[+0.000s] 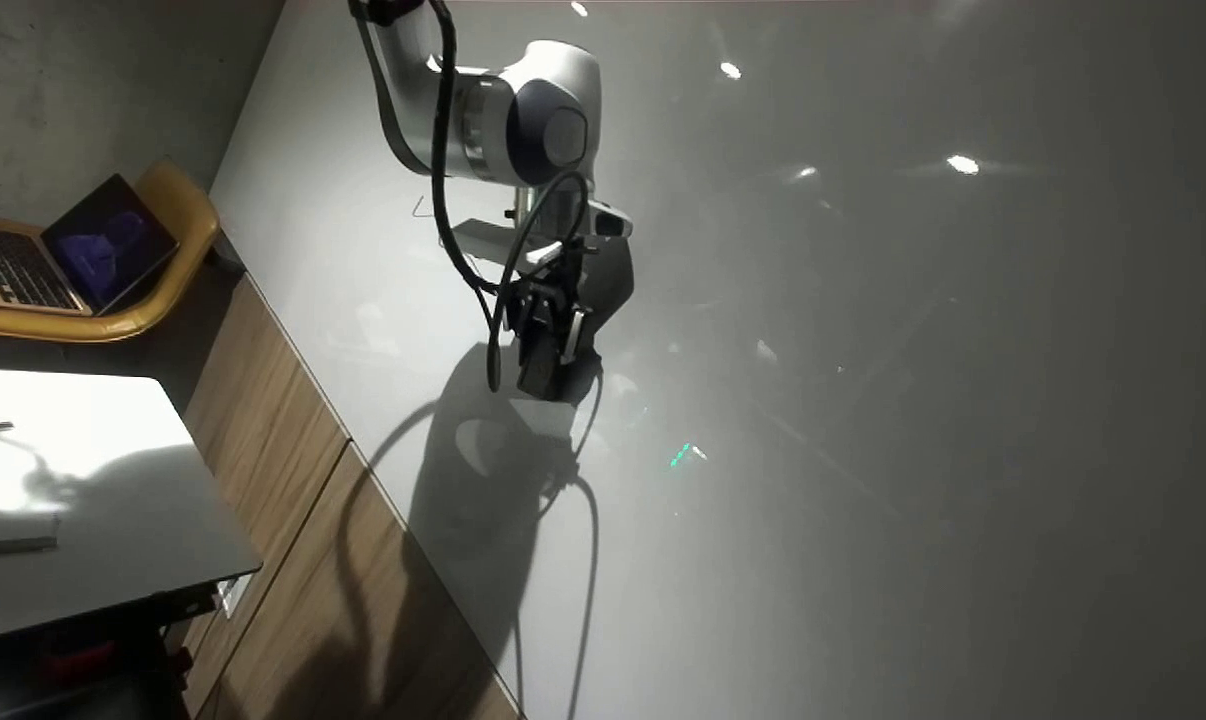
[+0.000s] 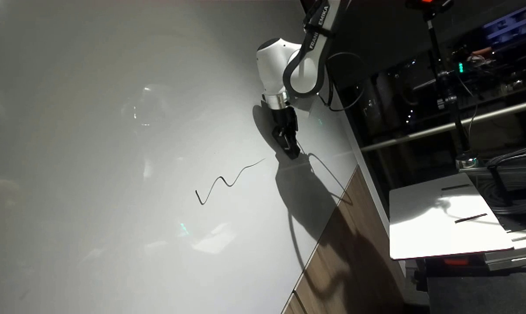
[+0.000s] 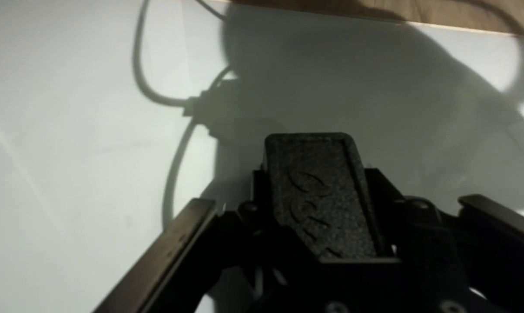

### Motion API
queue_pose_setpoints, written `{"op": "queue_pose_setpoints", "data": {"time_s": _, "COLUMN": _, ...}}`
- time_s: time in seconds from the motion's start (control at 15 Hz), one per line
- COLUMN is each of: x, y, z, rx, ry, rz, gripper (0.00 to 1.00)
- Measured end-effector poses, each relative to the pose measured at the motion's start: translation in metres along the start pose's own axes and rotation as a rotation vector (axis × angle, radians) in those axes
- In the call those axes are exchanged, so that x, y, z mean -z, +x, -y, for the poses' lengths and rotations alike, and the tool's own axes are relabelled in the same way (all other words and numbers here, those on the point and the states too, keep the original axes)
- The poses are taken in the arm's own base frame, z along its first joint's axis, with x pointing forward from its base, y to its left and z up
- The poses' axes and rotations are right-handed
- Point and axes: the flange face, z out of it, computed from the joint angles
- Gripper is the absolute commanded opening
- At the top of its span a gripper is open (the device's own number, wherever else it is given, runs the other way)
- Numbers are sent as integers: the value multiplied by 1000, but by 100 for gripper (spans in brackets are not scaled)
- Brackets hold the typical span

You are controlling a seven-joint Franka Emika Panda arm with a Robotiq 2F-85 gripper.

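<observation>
My gripper (image 3: 316,187) is shut on a dark grey, speckled block that looks like a board eraser (image 3: 325,200), gripped by its two sides. Embossed marks show on the block's face in the wrist view. In both exterior views the gripper (image 1: 556,365) (image 2: 290,148) hangs close to a large glossy white board (image 2: 114,209), with its shadow falling on the board. Whether the block touches the board cannot be told. A thin black wavy line (image 2: 220,177) is drawn on the board, a short way off from the gripper in an exterior view.
Wood panelling (image 1: 293,500) borders the board. Beside it stands a white table (image 1: 103,490) (image 2: 442,231) with thin dark strips on it. A laptop (image 1: 103,240) rests on a yellow chair (image 1: 188,215). A camera stand (image 2: 450,96) rises behind the table. Cables loop along the arm.
</observation>
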Motion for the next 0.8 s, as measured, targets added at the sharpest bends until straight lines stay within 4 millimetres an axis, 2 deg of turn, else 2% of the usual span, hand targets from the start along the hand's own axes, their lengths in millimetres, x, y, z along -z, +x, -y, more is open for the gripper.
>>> {"op": "queue_pose_setpoints", "data": {"time_s": 0.13, "x": 8, "y": 1, "z": -25, "rx": -22, "ry": -10, "rz": -13, "gripper": 32}}
{"op": "queue_pose_setpoints", "data": {"time_s": 0.2, "x": 11, "y": 2, "z": -32, "rx": -27, "ry": -11, "rz": -17, "gripper": 32}}
{"op": "queue_pose_setpoints", "data": {"time_s": 0.4, "x": 14, "y": 2, "z": -28, "rx": -27, "ry": -5, "rz": -20, "gripper": 32}}
{"op": "queue_pose_setpoints", "data": {"time_s": 0.53, "x": 16, "y": 4, "z": -9, "rx": -11, "ry": 9, "rz": -23, "gripper": 32}}
{"op": "queue_pose_setpoints", "data": {"time_s": 0.8, "x": 33, "y": 11, "z": 66, "rx": 47, "ry": 64, "rz": -49, "gripper": 32}}
